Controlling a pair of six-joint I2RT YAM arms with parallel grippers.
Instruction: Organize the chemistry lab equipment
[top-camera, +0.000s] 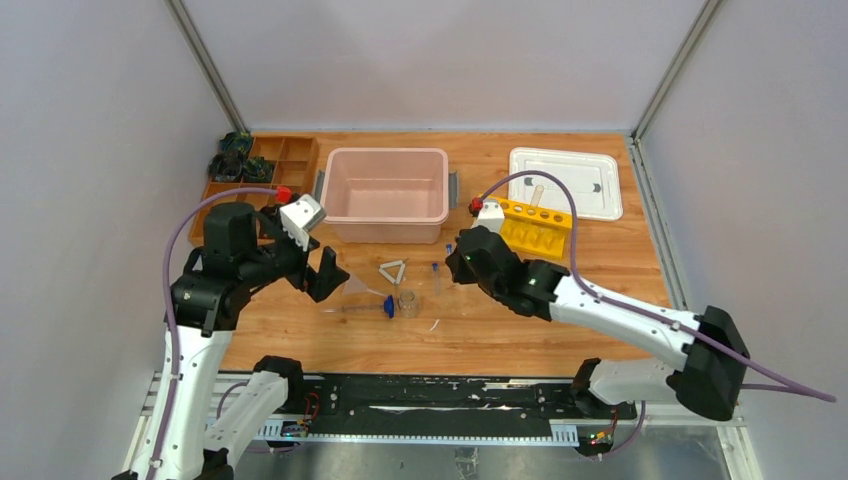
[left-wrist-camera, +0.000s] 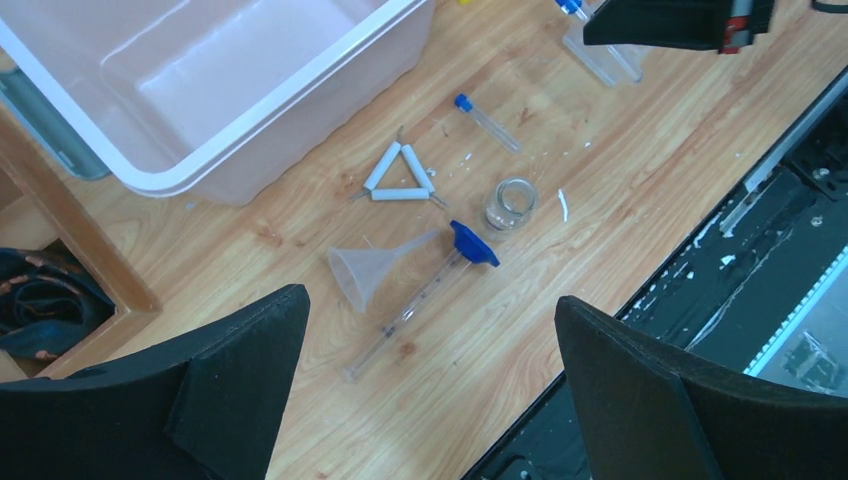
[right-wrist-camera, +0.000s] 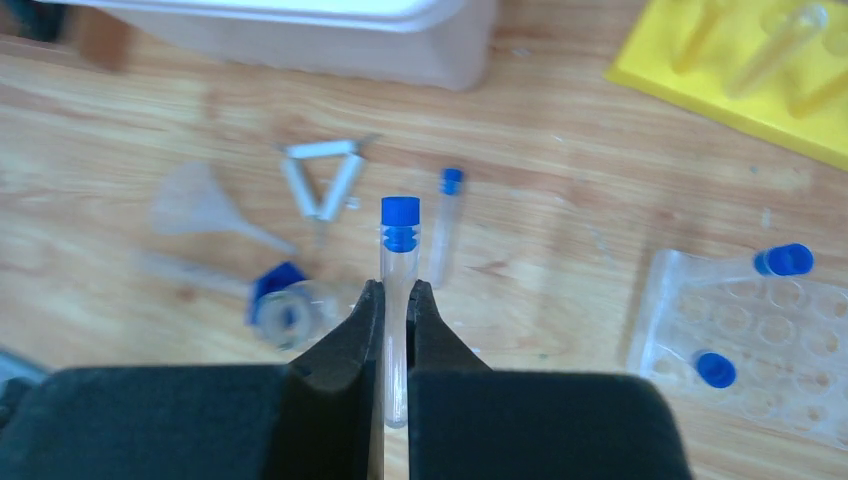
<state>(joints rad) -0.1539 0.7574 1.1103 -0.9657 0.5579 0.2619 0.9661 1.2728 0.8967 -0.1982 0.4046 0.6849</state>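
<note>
Vial (right-wrist-camera: 399, 255) clenched in right tool (right-wrist-camera: 395, 292) needs a steady lift, then cap-up seating in tray (right-wrist-camera: 665, 300) at tool's right.

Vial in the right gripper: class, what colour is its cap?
Blue. The cap of the vial shows best in the right wrist view.

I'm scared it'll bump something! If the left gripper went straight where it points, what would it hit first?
Probably the clear glass tube lying by the clear funnel, straight ahead of the open left gripper, though depth is hard to judge.
</note>
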